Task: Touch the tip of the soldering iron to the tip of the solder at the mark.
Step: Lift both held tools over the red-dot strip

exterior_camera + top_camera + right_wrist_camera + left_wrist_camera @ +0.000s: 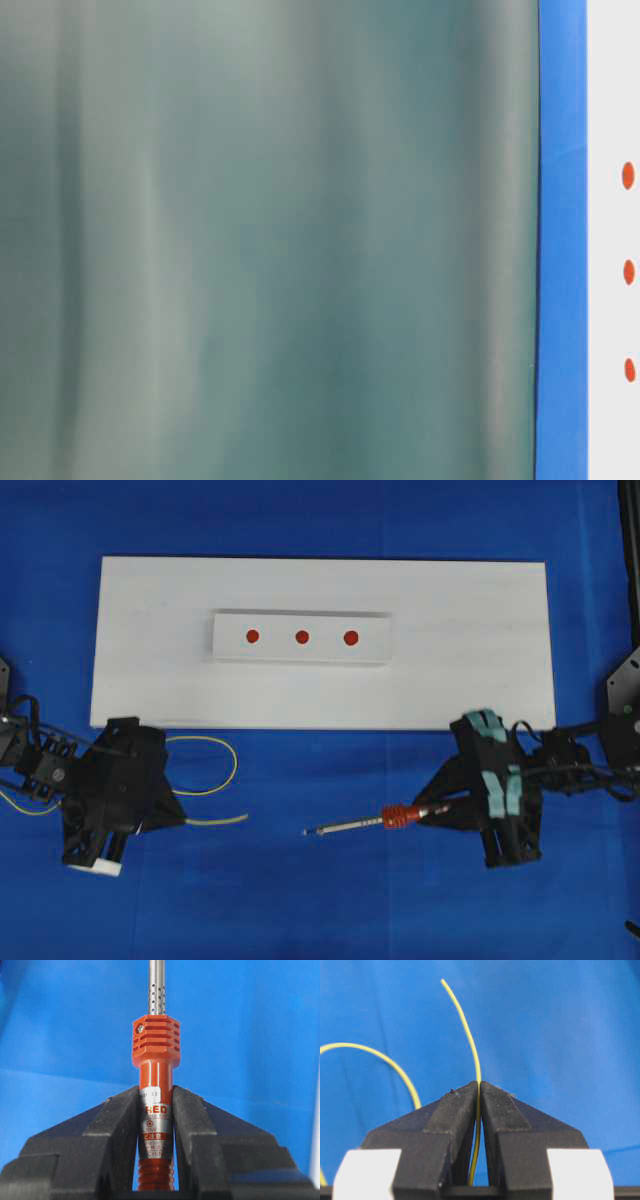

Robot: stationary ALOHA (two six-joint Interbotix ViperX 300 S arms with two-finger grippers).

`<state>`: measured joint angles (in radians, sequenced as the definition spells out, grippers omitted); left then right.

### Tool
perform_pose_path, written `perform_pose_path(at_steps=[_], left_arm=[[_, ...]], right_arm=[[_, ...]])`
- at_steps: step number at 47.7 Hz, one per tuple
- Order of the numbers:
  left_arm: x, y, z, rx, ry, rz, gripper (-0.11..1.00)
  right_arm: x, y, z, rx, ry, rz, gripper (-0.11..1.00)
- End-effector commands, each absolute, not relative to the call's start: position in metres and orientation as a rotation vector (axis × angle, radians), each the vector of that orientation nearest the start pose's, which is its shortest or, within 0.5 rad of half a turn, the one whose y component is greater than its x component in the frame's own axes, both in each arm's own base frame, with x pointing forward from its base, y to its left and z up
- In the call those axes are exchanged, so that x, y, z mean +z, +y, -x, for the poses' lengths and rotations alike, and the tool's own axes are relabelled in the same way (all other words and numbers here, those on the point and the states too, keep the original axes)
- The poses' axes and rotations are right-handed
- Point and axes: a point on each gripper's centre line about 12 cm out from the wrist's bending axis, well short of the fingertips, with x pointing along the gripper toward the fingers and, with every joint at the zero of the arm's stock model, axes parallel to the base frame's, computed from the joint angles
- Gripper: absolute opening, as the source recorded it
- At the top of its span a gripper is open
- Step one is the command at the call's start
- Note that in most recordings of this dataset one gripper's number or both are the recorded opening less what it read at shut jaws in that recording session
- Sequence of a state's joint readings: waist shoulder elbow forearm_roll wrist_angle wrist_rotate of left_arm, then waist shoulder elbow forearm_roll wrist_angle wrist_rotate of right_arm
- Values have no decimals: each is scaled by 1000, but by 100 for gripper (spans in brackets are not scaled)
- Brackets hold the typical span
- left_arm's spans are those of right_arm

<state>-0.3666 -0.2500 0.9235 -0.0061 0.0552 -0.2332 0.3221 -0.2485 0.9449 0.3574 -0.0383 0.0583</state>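
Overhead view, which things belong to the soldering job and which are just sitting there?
Belongs to the job:
- soldering iron, held in the right gripper
- solder, pinched in the left gripper
- three red marks on the small white block

Just there:
- large white board
- blue table cover

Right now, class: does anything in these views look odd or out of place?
Yes: the table-level view is almost wholly filled by a blurred grey-green surface, hiding the workspace. Otherwise nothing stands out: the left gripper pinches the solder, and the right gripper clamps the soldering iron.
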Motion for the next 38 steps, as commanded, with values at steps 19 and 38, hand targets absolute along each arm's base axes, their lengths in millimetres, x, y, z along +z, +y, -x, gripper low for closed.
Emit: perform_pose_path(at_steps=[19, 38], left_arm=[[198, -16, -311, 36, 795, 179, 2], [206, 58, -314, 230, 800, 201, 2]], right_arm=[[205, 7, -318, -42, 760, -243, 7], [214, -57, -319, -206, 790, -224, 7]])
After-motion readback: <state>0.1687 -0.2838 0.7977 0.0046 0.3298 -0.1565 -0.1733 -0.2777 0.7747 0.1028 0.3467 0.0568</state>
